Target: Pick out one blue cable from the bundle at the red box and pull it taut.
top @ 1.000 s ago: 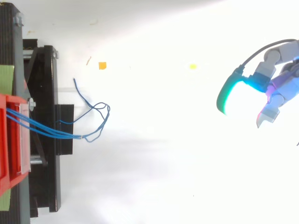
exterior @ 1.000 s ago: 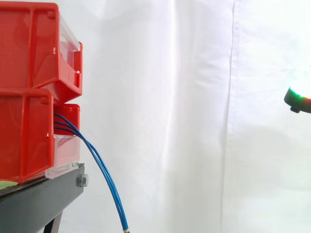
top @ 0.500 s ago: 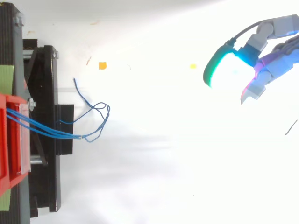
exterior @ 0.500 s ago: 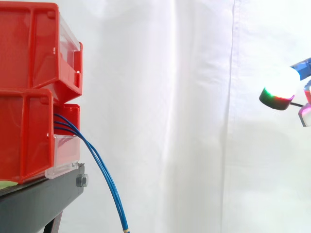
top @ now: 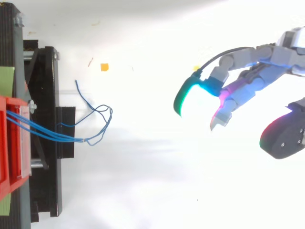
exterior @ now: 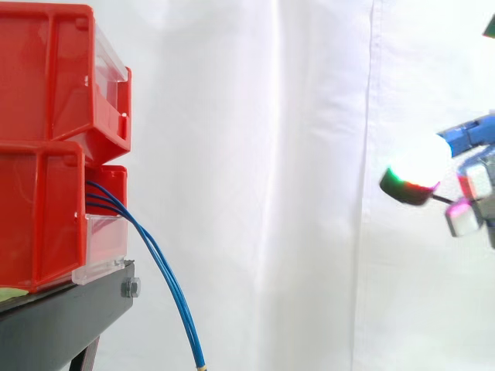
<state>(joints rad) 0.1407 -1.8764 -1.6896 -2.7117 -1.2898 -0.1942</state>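
Note:
A bundle of thin blue cables [exterior: 158,259] leaves the lower red box [exterior: 42,212] and hangs down past the black stand [exterior: 69,313]. From above, the blue cables [top: 52,134] run right from the red box [top: 9,143] and their loose ends curl on the white floor. My hand [top: 248,81] is far to the right of the bundle, fingers relaxed and spread, holding nothing. In the side view the hand [exterior: 464,182] hangs at about the height of the lower box.
A second red box [exterior: 58,73] is stacked on top of the lower one. The black stand [top: 45,129] sits at the left of the top view. A small orange scrap [top: 104,67] lies on the white floor.
The hand has moved left toward the boxes and come further into both views. More of its fingers and thumb now show. The cables have not moved.

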